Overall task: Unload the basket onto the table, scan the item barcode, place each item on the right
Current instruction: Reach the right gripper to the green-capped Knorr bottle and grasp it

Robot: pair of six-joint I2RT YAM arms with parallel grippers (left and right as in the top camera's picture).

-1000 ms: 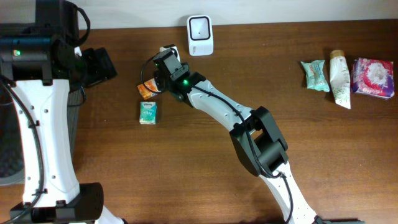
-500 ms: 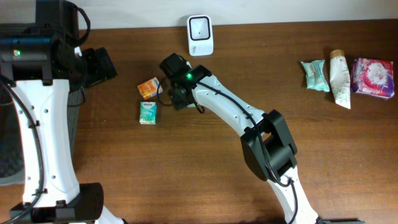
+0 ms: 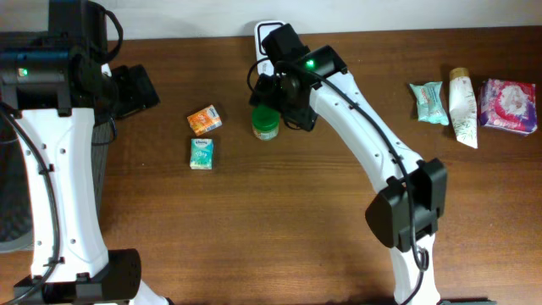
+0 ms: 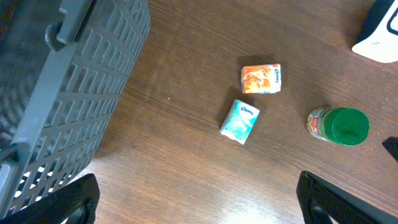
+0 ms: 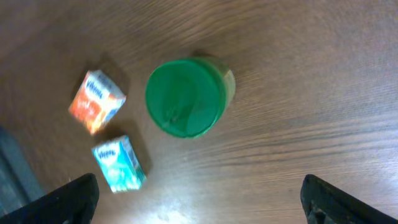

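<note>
A jar with a green lid (image 3: 265, 124) stands free on the wooden table, just in front of the white barcode scanner (image 3: 264, 32), which the right arm partly hides. My right gripper (image 3: 281, 95) hovers over the jar's right side, open and empty. In the right wrist view the jar (image 5: 186, 96) lies beyond the wide-apart fingertips of my right gripper (image 5: 202, 204). My left gripper (image 3: 137, 88) hangs open at the far left, well away from the jar (image 4: 339, 124), and my left gripper (image 4: 199, 205) has nothing between its fingers.
An orange tissue pack (image 3: 203, 119) and a teal one (image 3: 201, 152) lie left of the jar. A grey basket (image 4: 62, 93) stands at the table's left end. At the far right lie a teal packet (image 3: 428, 102), a tube (image 3: 462, 106) and a pink pack (image 3: 508, 106).
My right gripper swung from beside the orange pack rightward and toward the scanner, opening fully. The jar now stands uncovered on the table. The left arm has not moved.
</note>
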